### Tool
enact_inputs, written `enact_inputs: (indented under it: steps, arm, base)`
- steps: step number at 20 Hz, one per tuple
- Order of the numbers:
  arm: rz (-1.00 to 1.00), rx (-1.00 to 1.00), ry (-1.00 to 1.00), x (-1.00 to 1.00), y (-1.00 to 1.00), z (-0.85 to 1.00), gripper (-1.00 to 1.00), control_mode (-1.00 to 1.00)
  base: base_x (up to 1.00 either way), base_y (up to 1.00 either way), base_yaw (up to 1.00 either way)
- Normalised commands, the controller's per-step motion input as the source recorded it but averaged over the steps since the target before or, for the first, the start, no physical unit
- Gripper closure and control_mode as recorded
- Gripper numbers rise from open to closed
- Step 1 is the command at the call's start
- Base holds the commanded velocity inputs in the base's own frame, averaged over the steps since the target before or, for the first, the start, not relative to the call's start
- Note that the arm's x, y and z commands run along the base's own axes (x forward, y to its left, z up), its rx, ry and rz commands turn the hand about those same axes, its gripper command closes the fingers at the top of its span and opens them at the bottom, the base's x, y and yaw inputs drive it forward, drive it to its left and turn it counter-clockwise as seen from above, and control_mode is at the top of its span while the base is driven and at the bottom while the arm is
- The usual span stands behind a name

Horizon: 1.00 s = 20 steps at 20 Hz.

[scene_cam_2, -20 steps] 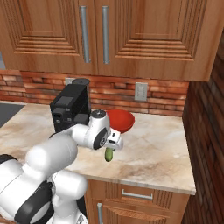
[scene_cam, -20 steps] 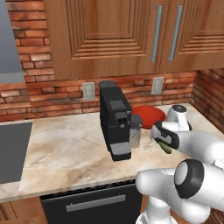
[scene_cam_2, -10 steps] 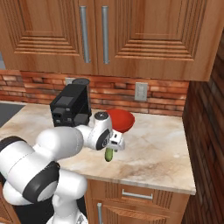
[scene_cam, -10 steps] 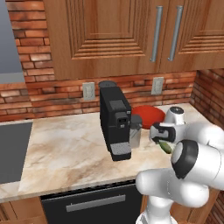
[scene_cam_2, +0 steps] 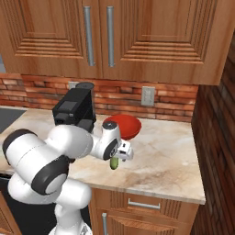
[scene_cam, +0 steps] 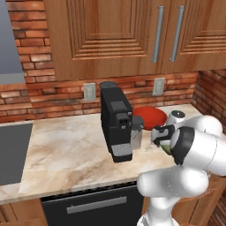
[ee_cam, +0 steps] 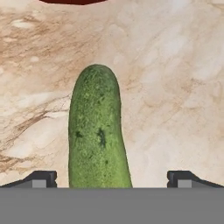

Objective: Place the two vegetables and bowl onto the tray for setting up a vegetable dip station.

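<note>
While the arm reaches low over the beige marble countertop (scene_cam: 66,154), layout left to right in the left base view: grey stovetop edge (scene_cam: 11,152) at far left, black coffee machine (scene_cam: 115,121) mid-counter, glossy red round bowl (scene_cam: 149,117) just behind and right of it near the red brick backsplash (scene_cam: 48,99), brick side wall (scene_cam: 212,95) at far right. Wooden wall cabinets with metal bar handles (scene_cam: 128,35) run above; two wall outlets (scene_cam: 89,91) sit on the brick. Black oven front (scene_cam: 88,205) under the counter.

Two-finger gripper (scene_cam_2: 120,156) sits in front of the bowl, right of the coffee machine. Fingertips (ee_cam: 41,178) stand wide, well clear of the slender dark green cucumber (ee_cam: 97,131) between them. Cucumber's on the marble in hand view; whether it's touched, can't tell. Bowl rim shows at the hand view's top edge.
</note>
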Motion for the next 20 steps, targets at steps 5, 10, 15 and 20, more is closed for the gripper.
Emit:
enact_inputs:
  steps: [5,10,15,20]
  arm:
    - [0.00,0.00,0.00,0.05,0.00,-0.14,-1.00,-1.00]
    - [0.00,0.00,0.00,0.00,0.00,-0.04,1.00,-1.00]
    - [0.00,0.00,0.00,0.00,0.00,0.00,1.00,-1.00]
    - [0.00,0.00,0.00,0.00,0.00,0.05,1.00,-1.00]
  base:
    - [0.00,0.00,0.00]
    - [0.00,0.00,0.00]
    - [0.00,0.00,0.00]
    - [0.00,0.00,0.00]
